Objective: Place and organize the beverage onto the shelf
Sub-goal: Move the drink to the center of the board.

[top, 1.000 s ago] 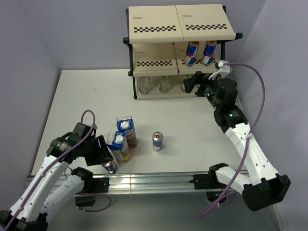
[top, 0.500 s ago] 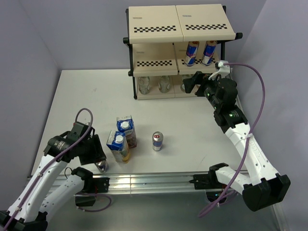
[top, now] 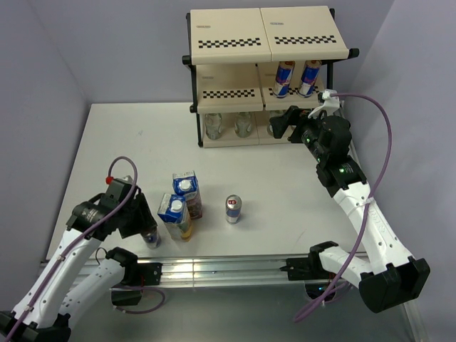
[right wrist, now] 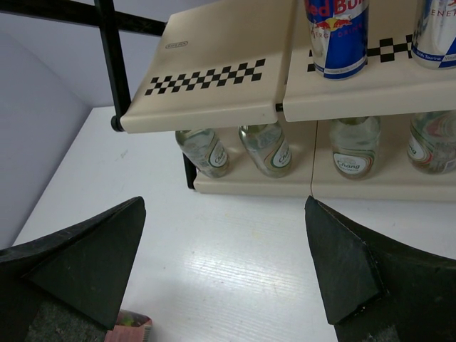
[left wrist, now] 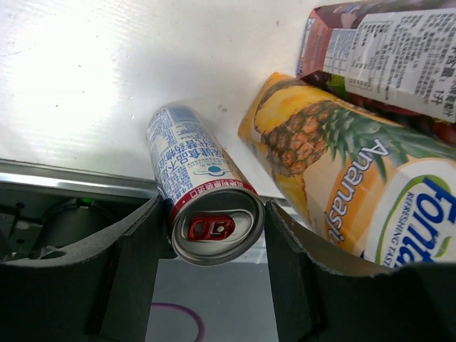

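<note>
L gripper clamps a can by its top rim, jaws part-closed, one finger pressed to each side; the pads are lost in shadow. The can is at 7 o'clock of the table, right at the near edge by the rail. Whether its base is down can't be told.

Just beside it at 3 o'clock is the yellow carton, label cut off by the frame edge. The purple carton, at 1 o'clock behind it, is cropped too; touching or not is unclear. A 2nd can stands upright alone at 3 o'clock of the cartons, apart from them.

R gripper is spread wide with nothing in it, facing the shelf at the table's 1 o'clock. On the bottom tier, 4 bottles stand in a row in the wrist cam. In the top cam the mid board hides their tops, and the R gripper covers the rightmost. On the mid tier's right half, 2 shelf cans stand upright, tops cropped in the wrist view.
</note>
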